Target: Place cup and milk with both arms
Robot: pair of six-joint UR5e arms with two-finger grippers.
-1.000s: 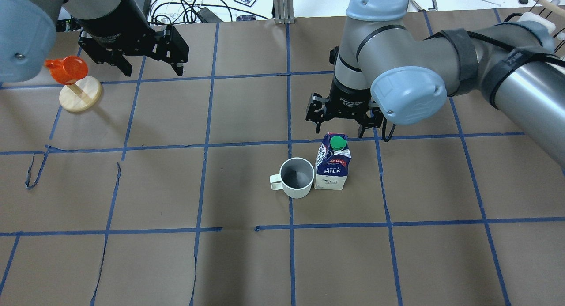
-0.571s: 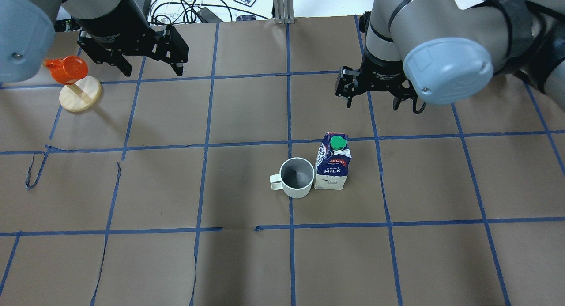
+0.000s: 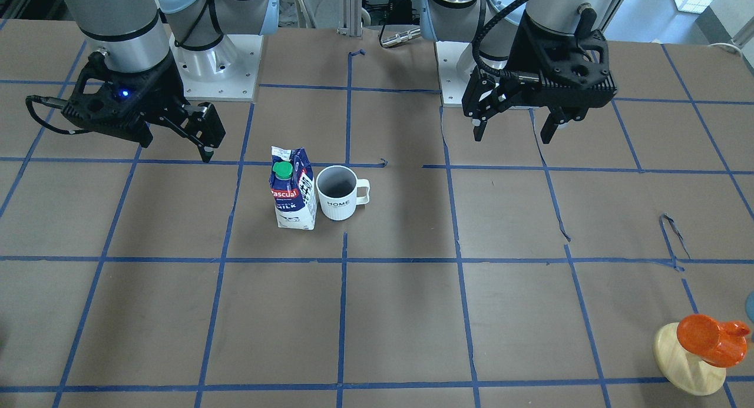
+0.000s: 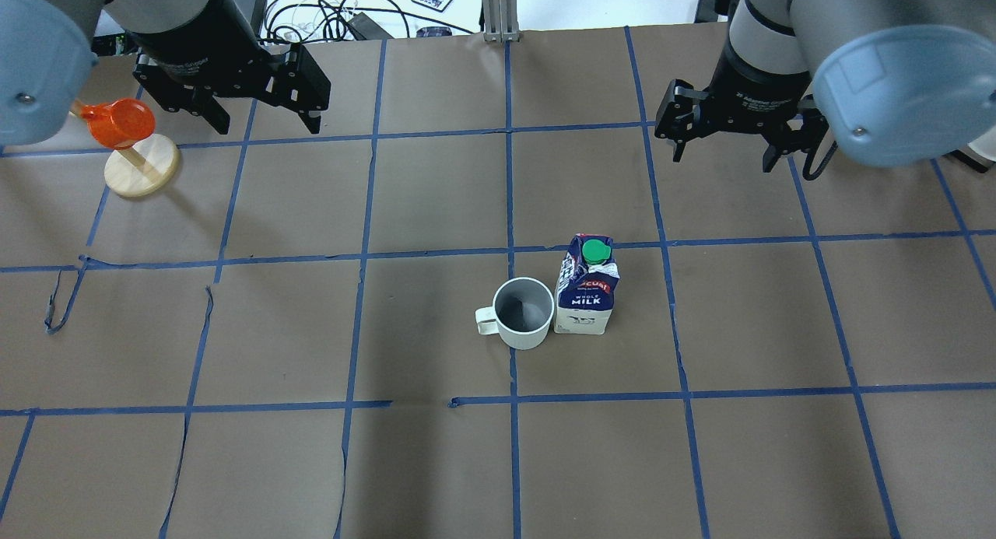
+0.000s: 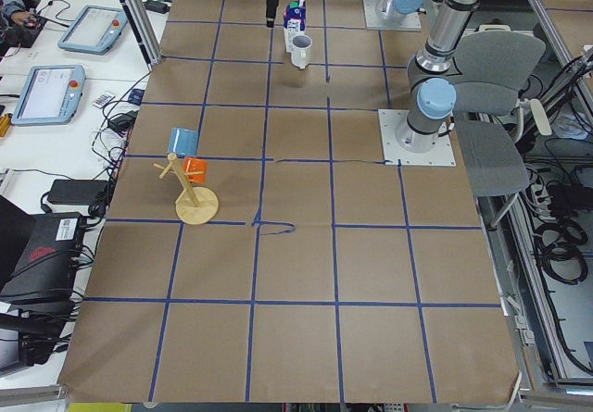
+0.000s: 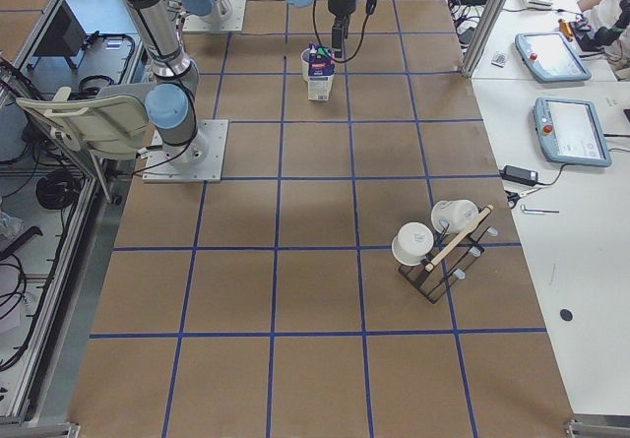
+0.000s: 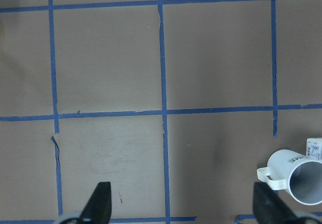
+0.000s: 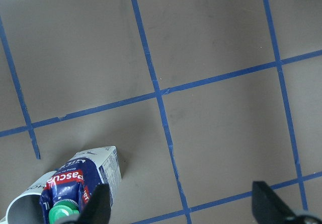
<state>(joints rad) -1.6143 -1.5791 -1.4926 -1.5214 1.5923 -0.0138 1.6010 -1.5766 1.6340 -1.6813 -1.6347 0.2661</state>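
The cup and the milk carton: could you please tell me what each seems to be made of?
The cup looks like glazed white ceramic: thick rim, smooth moulded handle, grey inside. The milk looks like coated printed paperboard, judging by its folded gable top and creased edges; its green cap is probably plastic.

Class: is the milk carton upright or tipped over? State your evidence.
Upright. The milk stands on its white base beside the cup, its gable top and green cap uppermost, in overhead and front-facing views.
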